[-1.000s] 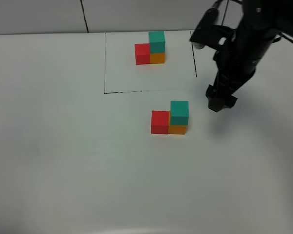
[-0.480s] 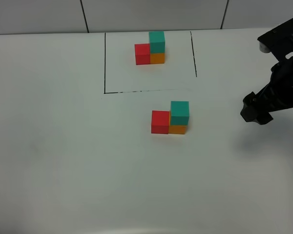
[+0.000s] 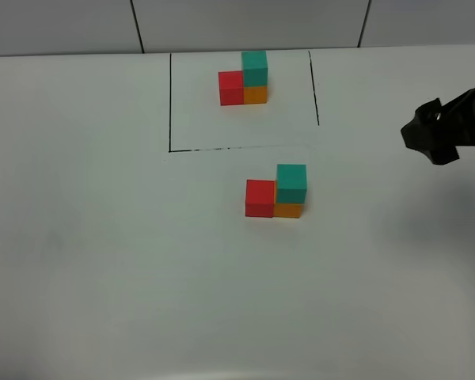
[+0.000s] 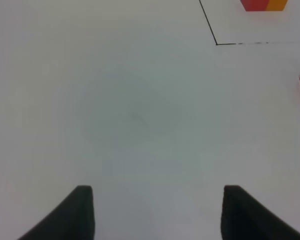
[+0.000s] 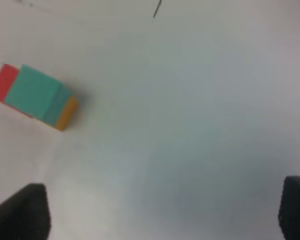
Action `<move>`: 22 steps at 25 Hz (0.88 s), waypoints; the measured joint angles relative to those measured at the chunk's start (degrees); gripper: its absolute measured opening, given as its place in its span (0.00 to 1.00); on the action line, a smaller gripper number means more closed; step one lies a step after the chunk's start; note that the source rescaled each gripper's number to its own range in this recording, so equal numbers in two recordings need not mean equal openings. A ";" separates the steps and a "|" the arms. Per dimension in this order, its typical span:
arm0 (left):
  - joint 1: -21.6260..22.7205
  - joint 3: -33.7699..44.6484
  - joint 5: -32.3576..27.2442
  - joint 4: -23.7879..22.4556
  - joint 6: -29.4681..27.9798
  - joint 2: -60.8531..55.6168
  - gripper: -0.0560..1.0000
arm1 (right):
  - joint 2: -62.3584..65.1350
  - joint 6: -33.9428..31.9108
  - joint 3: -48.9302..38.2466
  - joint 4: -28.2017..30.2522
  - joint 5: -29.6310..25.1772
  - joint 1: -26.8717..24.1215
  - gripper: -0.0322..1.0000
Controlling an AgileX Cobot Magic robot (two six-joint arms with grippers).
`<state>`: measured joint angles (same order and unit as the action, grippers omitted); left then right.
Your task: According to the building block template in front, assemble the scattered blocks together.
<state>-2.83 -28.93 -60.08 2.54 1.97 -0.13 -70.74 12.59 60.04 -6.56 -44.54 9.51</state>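
Observation:
The template stands inside the black-lined square at the back: a red block [image 3: 230, 87] beside an orange block [image 3: 256, 94] with a teal block [image 3: 254, 67] on top. In front, the assembled set matches it: a red block [image 3: 260, 198] against an orange block [image 3: 288, 210] with a teal block [image 3: 291, 183] on top; it also shows in the right wrist view [image 5: 34, 95]. My right gripper [image 3: 432, 142] hangs open and empty at the right edge, well away from the blocks. My left gripper [image 4: 157, 212] is open and empty over bare table, out of the exterior view.
The white table [image 3: 103, 237] carries a black-lined square outline [image 3: 170, 103] around the template. A wall with dark seams [image 3: 136, 24] runs along the back edge.
My right arm has drawn back from beside the assembled blocks to the right edge of the view and lifted. The blocks have not moved.

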 joint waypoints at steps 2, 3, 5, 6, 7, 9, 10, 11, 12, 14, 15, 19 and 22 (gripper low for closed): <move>0.00 0.00 0.00 0.00 0.00 0.00 0.27 | 4.51 -0.75 -2.03 0.22 0.00 0.00 0.85; 0.00 0.00 0.05 0.00 0.00 0.00 0.27 | 6.89 -1.13 -3.45 0.37 0.00 0.00 0.85; 0.00 0.00 0.05 0.00 0.00 0.00 0.27 | 11.89 -2.45 -6.28 1.22 -0.28 0.00 0.85; 0.00 0.00 0.05 0.00 0.00 0.00 0.27 | 13.94 -3.57 -7.74 1.86 -0.29 0.00 0.85; 0.00 0.00 0.05 0.00 0.00 0.00 0.27 | 15.97 -4.71 -9.13 2.22 -0.47 -0.30 0.85; 0.00 0.00 0.05 0.00 0.00 0.00 0.27 | 21.27 -5.74 -11.33 2.54 -1.30 -2.16 0.85; 0.00 0.00 0.05 0.00 0.00 0.00 0.27 | 23.40 -5.83 -12.53 2.76 -2.10 -3.62 0.85; 0.00 0.00 0.05 0.00 0.00 0.00 0.27 | 25.63 -5.83 -13.34 2.90 -2.81 -4.98 0.85; 0.00 0.00 0.05 0.00 0.00 0.00 0.27 | 28.82 -5.68 -14.10 2.96 -3.86 -6.59 0.85; 0.00 0.00 0.05 0.00 0.00 0.00 0.27 | 33.89 -5.54 -14.93 3.23 -6.48 -8.91 0.85; 0.00 0.00 0.05 0.00 0.00 0.00 0.27 | 36.20 -5.39 -15.05 3.23 -7.68 -9.22 0.85; 0.00 0.00 0.05 0.00 0.00 0.00 0.27 | 46.24 -6.39 -17.33 2.93 -11.91 -8.92 0.85; 0.00 0.00 0.05 0.00 0.00 0.00 0.27 | 53.12 -7.41 -21.49 3.61 -14.62 -7.86 0.85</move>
<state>-2.83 -28.93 -60.03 2.54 1.97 -0.13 -17.62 5.18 38.55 -2.96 -59.16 1.65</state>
